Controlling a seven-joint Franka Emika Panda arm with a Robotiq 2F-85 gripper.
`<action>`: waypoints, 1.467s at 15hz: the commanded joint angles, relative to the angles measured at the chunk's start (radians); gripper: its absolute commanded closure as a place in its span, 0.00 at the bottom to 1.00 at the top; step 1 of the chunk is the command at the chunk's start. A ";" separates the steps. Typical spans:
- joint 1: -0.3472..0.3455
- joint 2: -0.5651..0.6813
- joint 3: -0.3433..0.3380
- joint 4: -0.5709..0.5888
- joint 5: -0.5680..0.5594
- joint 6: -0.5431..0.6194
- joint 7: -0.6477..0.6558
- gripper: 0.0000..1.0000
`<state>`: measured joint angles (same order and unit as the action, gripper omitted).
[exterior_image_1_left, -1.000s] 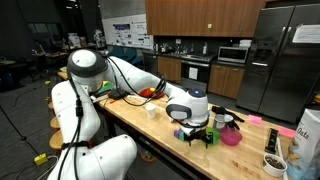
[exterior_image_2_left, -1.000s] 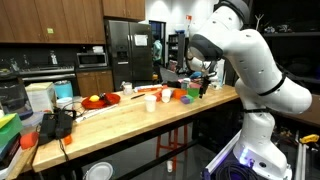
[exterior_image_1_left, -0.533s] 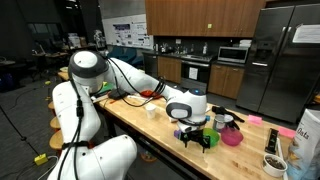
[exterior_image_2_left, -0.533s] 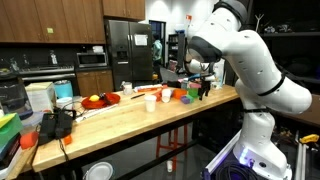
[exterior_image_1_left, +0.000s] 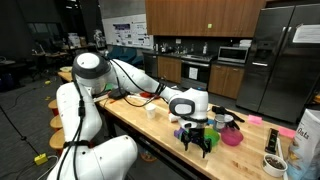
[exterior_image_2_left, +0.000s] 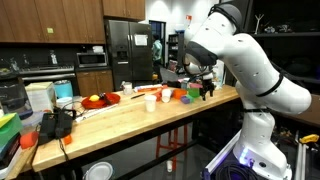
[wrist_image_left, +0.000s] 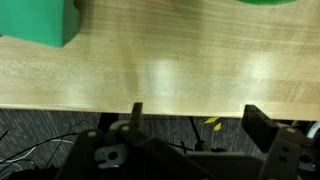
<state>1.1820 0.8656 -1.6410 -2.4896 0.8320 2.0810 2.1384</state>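
White cup (exterior_image_1_left: 152, 112): stands upright on the table, well off to the left of the gripper in an exterior view.
Green block (wrist_image_left: 38, 22): lies on the wood ahead of the gripper and to its left in the wrist view, clear of both fingers. In an exterior view (exterior_image_2_left: 187, 98) it sits just beside the gripper.
Table (wrist_image_left: 180, 60): its pale wooden top lies right under the gripper. In the wrist view the table's edge runs across just ahead of the fingertips, with dark floor and cables on the gripper's side of it.
Gripper (wrist_image_left: 197, 118): the jaws are spread wide with nothing between them, so it holds nothing. It hangs over the table's edge and points down, close above the top, in both exterior views (exterior_image_1_left: 197, 140) (exterior_image_2_left: 207, 90).
Fingers (wrist_image_left: 262, 124): dark, and touching neither the block nor the wood.
Green shape (wrist_image_left: 268, 2): ahead of the gripper and to its right, cut off by the top edge of the wrist view. I cannot tell what it is.
Pink bowl (exterior_image_1_left: 231, 136): on the table near the gripper's right side in an exterior view, not touching it.
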 joint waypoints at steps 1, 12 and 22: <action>-0.003 -0.025 0.004 0.001 -0.022 0.017 0.016 0.00; 0.100 0.102 -0.222 0.007 -0.082 0.137 0.010 0.00; 0.089 -0.028 -0.099 0.023 0.149 0.254 -0.162 0.00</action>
<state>1.2760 0.9175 -1.7609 -2.4643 0.9231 2.2734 2.0423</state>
